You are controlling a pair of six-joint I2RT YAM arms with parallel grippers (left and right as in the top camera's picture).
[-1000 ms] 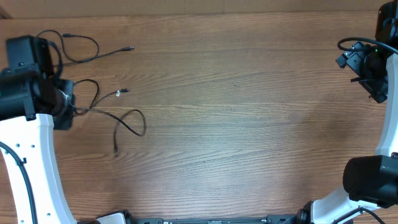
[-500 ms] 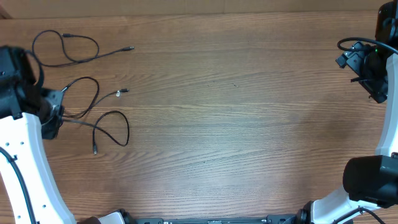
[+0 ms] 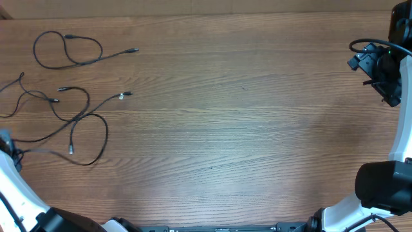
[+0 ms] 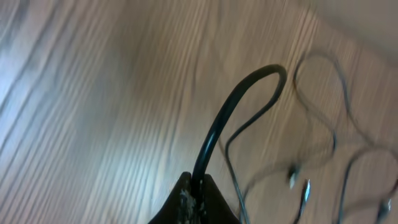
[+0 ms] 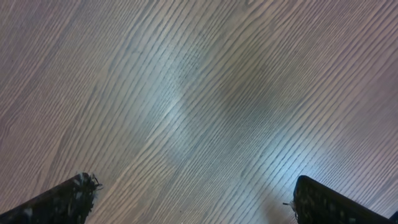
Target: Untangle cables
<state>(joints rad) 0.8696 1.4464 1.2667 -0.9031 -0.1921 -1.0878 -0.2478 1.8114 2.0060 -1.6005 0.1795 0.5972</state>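
Several thin black cables lie at the table's left. One separate cable (image 3: 67, 53) forms a loop at the far left. The others (image 3: 80, 119) cross each other below it, with small plugs (image 3: 126, 95) at their ends. My left gripper (image 4: 198, 188) is shut on one black cable (image 4: 231, 115), which arches up from the fingertips. More strands with silvery plugs (image 4: 298, 183) lie blurred to its right. In the overhead view the left arm (image 3: 6, 151) is only just visible at the left edge. My right gripper (image 5: 193, 196) is open and empty over bare wood, at the far right (image 3: 381, 71).
The wooden table (image 3: 244, 129) fills the view. The right arm's base (image 3: 380, 187) stands at the near right corner. The table's far edge (image 3: 193, 14) runs along the top.
My left arm has pulled left and toward the near edge, almost out of the overhead view, dragging its cable. The lower loop has slid left and the strands have spread. The right arm is still.
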